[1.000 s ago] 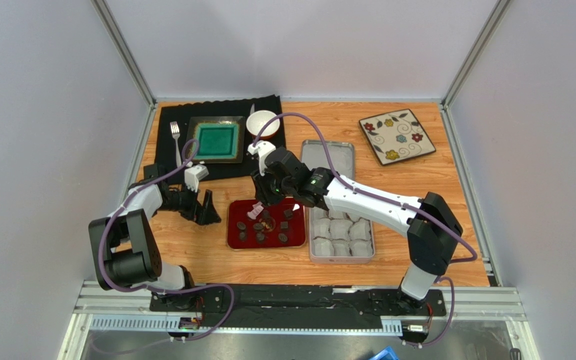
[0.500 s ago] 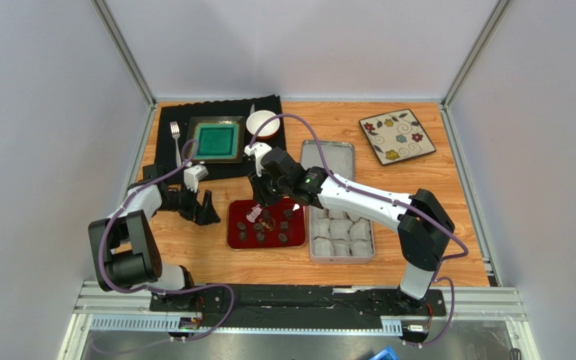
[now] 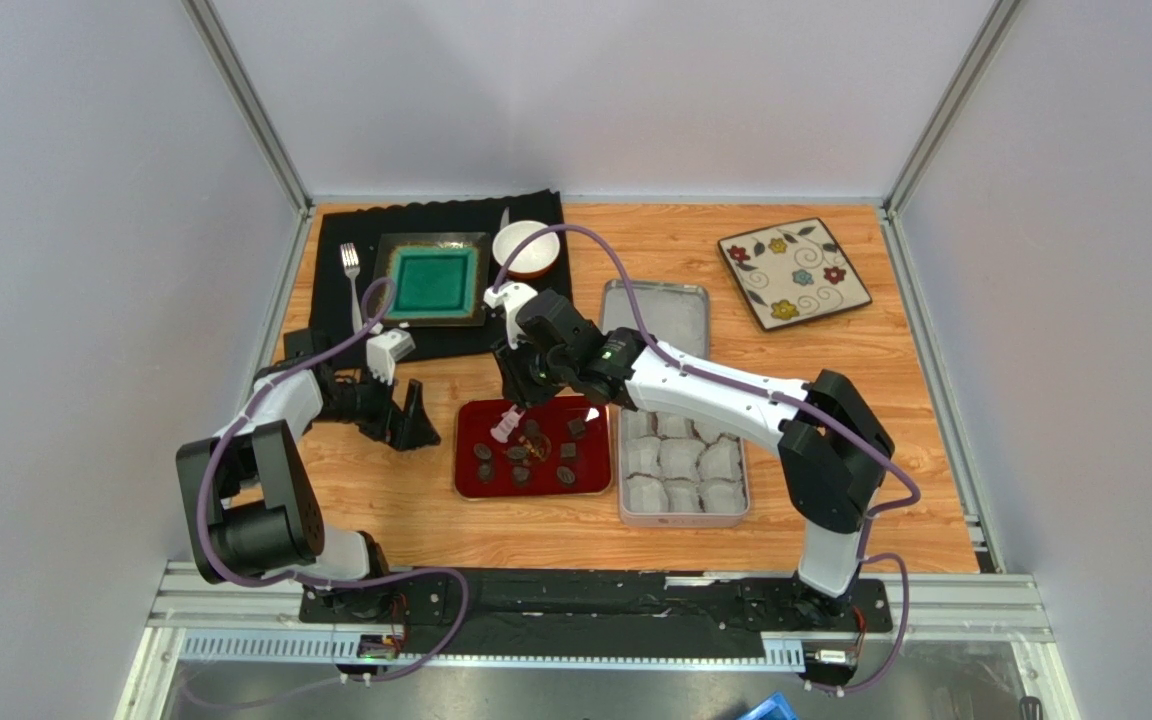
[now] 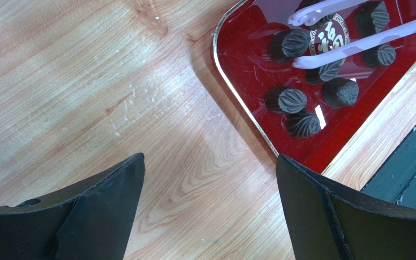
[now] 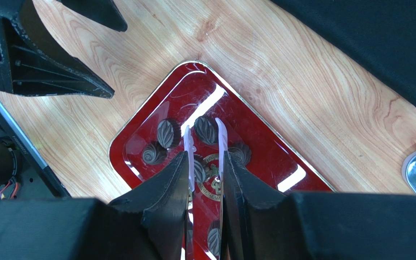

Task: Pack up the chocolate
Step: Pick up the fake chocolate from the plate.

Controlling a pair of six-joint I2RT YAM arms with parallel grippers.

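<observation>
top external view: on the wooden table (image 3: 838,390) the right arm's elbow has swung left over the last second and its wrist has crept a little to the far left, while the left arm has not moved. the left gripper (image 3: 402,413) rests on the wood just left of the red tray (image 3: 465,435), jaws spread wide and holding nothing. right of the tray sits the tin (image 3: 623,495), filled with white paper cups (image 3: 680,458); i see no dark piece in any of them.

the right gripper (image 5: 205,168) is clamped partway on a pair of pale lilac plastic tongs (image 5: 220,138), whose tips stand a narrow gap apart over the far-left part of the tray. the chocolate (image 5: 168,132) all lies on the tray, none lifted, so i judge the shift to be a re-aiming over a piece and the packing barely begun.

hard to tell: the right wrist view shows a piece beneath the gap, but not whether the tips touch it. its fingers hide the tray's near half, and the left wrist view cuts the tray off.
</observation>
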